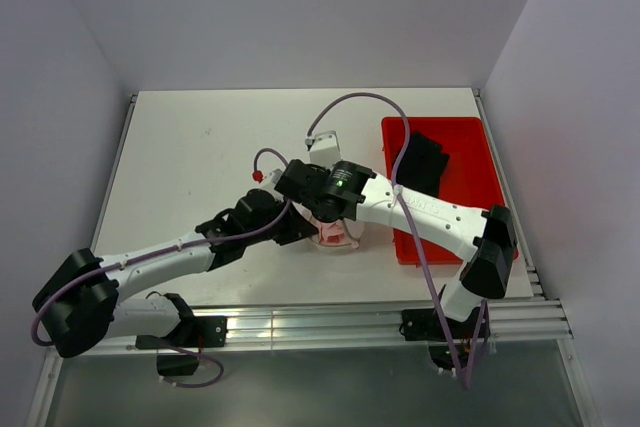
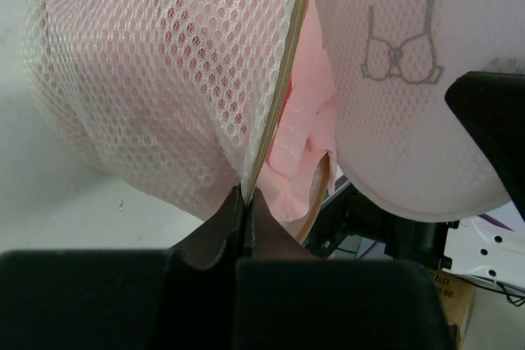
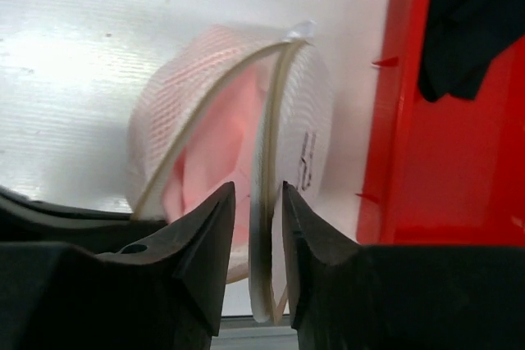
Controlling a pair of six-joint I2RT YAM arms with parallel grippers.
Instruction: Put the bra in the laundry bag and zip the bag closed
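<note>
The pink bra (image 2: 308,112) is tucked inside the white laundry bag (image 2: 164,63), whose zip is not done up, so a gap is left between its two round sides. One zip edge is pinched tight by the left gripper (image 2: 248,202), its fingers pressed together. The other edge is set between the fingers of the right gripper (image 3: 258,211), held only a little apart, and it cannot be told if it is squeezed; a red bin (image 3: 443,161) is seen just beside the bag.
</note>
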